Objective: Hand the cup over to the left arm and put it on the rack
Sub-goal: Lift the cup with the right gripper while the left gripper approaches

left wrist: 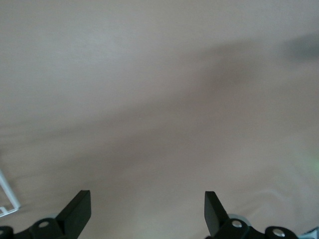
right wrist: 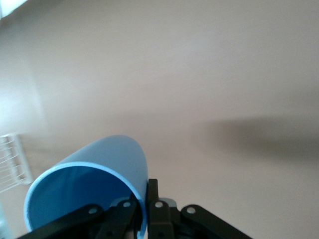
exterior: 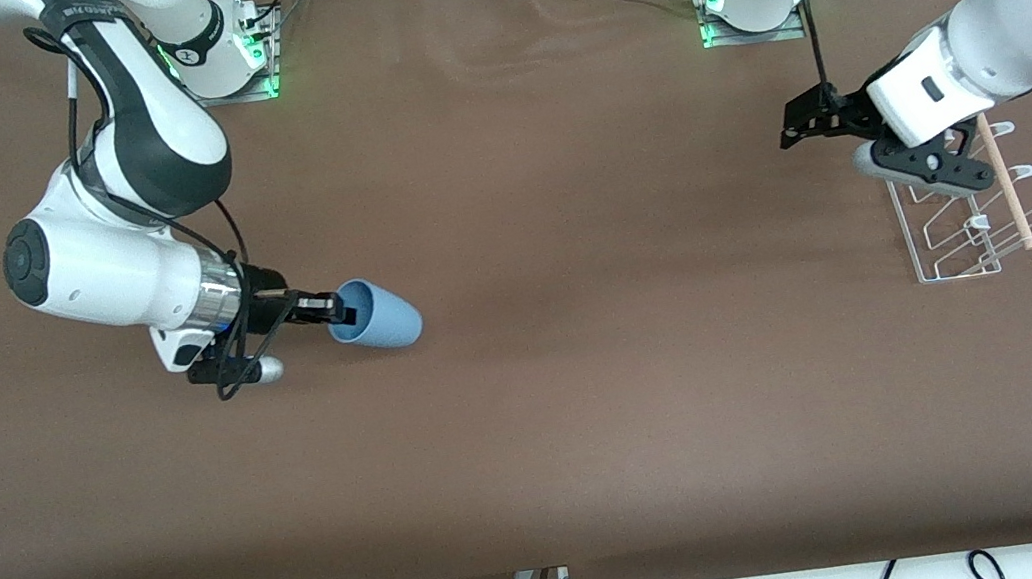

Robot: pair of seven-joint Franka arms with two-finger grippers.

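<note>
Currently lying sideways in the air over the table (exterior: 533, 408) toward the right arm's end, with mouth turned to the wrist: the cup (exterior: 376, 315), being pinched at its rim by the right gripper (exterior: 329, 309), one finger inside the deeper-blue wall and one outside, probably leaving the tapered body free for a handover grasp. Moving well apart with fingers spread wide and holding nothing: the left gripper (exterior: 925, 169), passing over the rack (exterior: 955, 218) at the left arm's end, presumably keeping close to the final placement site.
</note>
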